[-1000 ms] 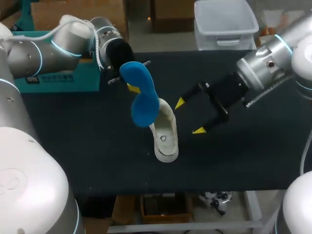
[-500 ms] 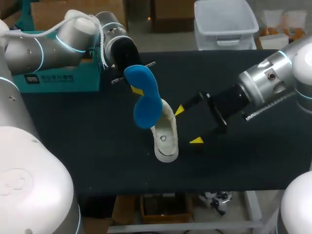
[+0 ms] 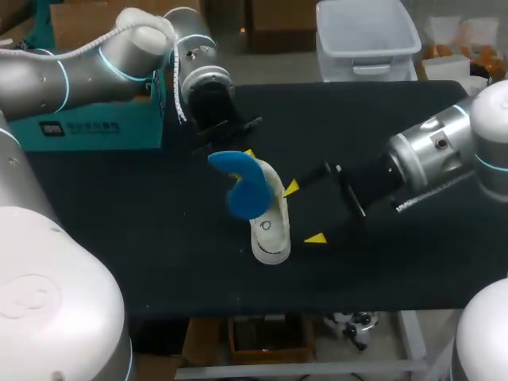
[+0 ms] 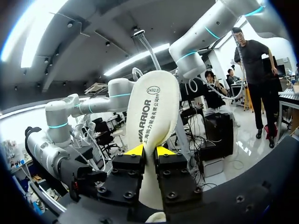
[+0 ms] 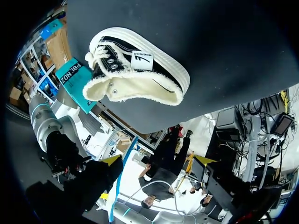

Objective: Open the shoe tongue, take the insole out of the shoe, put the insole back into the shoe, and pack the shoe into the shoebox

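A black canvas shoe (image 3: 271, 235) lies on the black table (image 3: 143, 238), also seen on its side ahead of the right gripper (image 5: 158, 161) as the shoe (image 5: 140, 70). My left gripper (image 3: 240, 150) is shut on the insole (image 3: 244, 187), blue on top, whose lower end overlaps the shoe's far part. In the left wrist view the insole's cream underside (image 4: 154, 109) stands up between the pinching fingers of the left gripper (image 4: 149, 151). My right gripper (image 3: 303, 213) hangs open just right of the shoe, not touching it.
The teal shoebox (image 3: 95, 127) stands at the table's back left, behind the left arm, and shows beyond the shoe as the shoebox (image 5: 74, 80). Bare table lies in front of the shoe and to its left.
The left arm swung over and lowered the insole, tilting it above the shoe. The right gripper, still open, slid in closer to the shoe's right side.
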Robot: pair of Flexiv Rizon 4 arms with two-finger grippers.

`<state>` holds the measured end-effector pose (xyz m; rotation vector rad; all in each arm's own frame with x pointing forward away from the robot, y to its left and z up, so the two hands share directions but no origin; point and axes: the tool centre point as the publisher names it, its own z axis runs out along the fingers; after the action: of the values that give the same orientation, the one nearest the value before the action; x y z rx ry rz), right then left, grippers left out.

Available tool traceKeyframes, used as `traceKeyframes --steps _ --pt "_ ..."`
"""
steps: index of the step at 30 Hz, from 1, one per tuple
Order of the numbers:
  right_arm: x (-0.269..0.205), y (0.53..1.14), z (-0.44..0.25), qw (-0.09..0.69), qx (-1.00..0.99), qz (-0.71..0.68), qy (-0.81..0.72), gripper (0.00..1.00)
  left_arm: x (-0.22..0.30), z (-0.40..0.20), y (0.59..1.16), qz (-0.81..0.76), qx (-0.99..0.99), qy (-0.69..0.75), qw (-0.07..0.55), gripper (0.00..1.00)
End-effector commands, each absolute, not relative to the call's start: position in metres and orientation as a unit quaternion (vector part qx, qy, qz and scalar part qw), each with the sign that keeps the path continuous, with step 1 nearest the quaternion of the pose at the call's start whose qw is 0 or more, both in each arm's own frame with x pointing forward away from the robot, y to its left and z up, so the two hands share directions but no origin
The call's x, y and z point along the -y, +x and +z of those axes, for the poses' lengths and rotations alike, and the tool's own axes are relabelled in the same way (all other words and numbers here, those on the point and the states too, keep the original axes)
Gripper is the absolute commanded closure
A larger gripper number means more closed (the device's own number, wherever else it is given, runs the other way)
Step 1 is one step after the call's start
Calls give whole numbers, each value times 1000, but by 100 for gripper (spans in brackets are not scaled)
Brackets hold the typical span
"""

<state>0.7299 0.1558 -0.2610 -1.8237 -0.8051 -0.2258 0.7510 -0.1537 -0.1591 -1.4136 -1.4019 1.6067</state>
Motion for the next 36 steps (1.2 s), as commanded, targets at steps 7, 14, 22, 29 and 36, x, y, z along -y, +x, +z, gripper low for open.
traceKeyframes --steps 7,14,22,29,36 --pt "-162 735 -272 557 321 -94 -760 0 157 -173 727 546 562 -589 198 100" --pt "-165 739 -278 563 309 -97 -760 0 159 -185 720 519 559 -619 189 100" --pt "-173 746 -291 592 289 -108 -744 0 175 -202 715 475 563 -658 155 100" --pt "-175 745 -300 595 275 -111 -747 0 176 -215 719 448 565 -678 138 100" --pt "-176 752 -301 578 280 -130 -755 0 173 -226 726 439 569 -680 145 100"
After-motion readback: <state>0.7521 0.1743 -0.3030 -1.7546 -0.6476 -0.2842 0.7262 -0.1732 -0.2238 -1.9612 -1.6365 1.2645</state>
